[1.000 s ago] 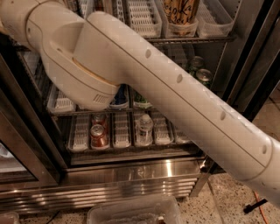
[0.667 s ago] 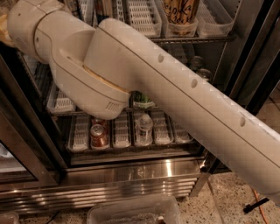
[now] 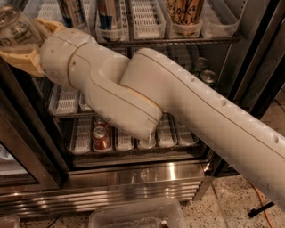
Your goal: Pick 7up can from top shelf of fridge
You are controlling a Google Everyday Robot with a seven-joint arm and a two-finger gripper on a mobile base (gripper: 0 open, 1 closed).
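Note:
The 7up can [image 3: 14, 27], pale silver-white with dark lettering and a shiny lid, is tilted at the top left of the camera view. My gripper [image 3: 23, 42] is shut on it, with tan fingers [image 3: 20, 59] below and behind the can. It holds the can in front of the fridge's left door frame. The top shelf [image 3: 178, 41] is a dark wire rack with clear-white lane trays [image 3: 146, 18], behind and to the right of my wrist. The fridge [image 3: 133, 176] has a stainless-steel base and black frames. My large white arm crosses the view diagonally and hides much of the middle shelves.
Tall cans [image 3: 107, 13] and a brown printed cup [image 3: 185, 11] stand in the upper trays. A red can [image 3: 100, 138] sits on the bottom rack, and silver-topped cans [image 3: 207, 76] at the right. A clear plastic bin [image 3: 138, 216] and an orange cable [image 3: 258, 196] lie on the floor.
The arm has swung down and to the right. The wrist and gripper have come into view at the top left with the can in the fingers.

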